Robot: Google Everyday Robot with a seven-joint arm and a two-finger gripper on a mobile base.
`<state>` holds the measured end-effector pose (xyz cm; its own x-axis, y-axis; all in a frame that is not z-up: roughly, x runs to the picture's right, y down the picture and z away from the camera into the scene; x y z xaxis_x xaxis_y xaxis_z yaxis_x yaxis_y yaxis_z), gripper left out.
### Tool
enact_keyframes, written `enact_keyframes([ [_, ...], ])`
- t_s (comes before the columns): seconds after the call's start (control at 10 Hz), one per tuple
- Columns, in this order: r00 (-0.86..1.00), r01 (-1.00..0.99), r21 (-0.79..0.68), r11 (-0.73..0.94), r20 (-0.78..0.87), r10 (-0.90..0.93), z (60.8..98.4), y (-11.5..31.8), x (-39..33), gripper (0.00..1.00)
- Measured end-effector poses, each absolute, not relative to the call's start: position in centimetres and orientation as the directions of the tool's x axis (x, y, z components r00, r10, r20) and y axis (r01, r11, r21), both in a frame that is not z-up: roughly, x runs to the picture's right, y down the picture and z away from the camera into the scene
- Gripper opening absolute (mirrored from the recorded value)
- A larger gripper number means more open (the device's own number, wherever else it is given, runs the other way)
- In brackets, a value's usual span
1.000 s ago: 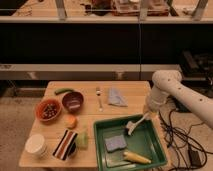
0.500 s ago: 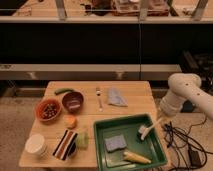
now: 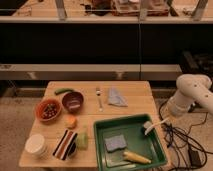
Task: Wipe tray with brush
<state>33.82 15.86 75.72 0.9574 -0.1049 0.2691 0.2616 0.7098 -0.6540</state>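
Note:
The dark-green tray (image 3: 101, 145) sits at the table's front right corner. It holds a grey-blue square sponge (image 3: 114, 143) and a yellow item (image 3: 136, 157). The brush (image 3: 153, 125) has a white handle, and its head is just inside the tray's right rim near the far corner. My gripper (image 3: 167, 118) is at the end of the white arm (image 3: 192, 92), just right of the tray. It is shut on the outer end of the brush handle.
A metal fork (image 3: 99, 97) and a grey cloth (image 3: 117, 97) lie behind the tray. Two bowls (image 3: 73, 101), an orange (image 3: 71, 121), a light-green sponge block (image 3: 81, 141), a striped item (image 3: 64, 145) and a white cup (image 3: 36, 145) stand to the left. Cables (image 3: 182, 142) lie on the floor to the right.
The arm has drawn back to the right, taking the brush from the tray's middle to its right rim.

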Motion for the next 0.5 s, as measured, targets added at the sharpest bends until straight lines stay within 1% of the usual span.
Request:
enact_keyframes([
  [0.5,0.933,0.348,-0.605,0.716,0.296,-0.203,78.1,12.7,26.1,0.0],
])
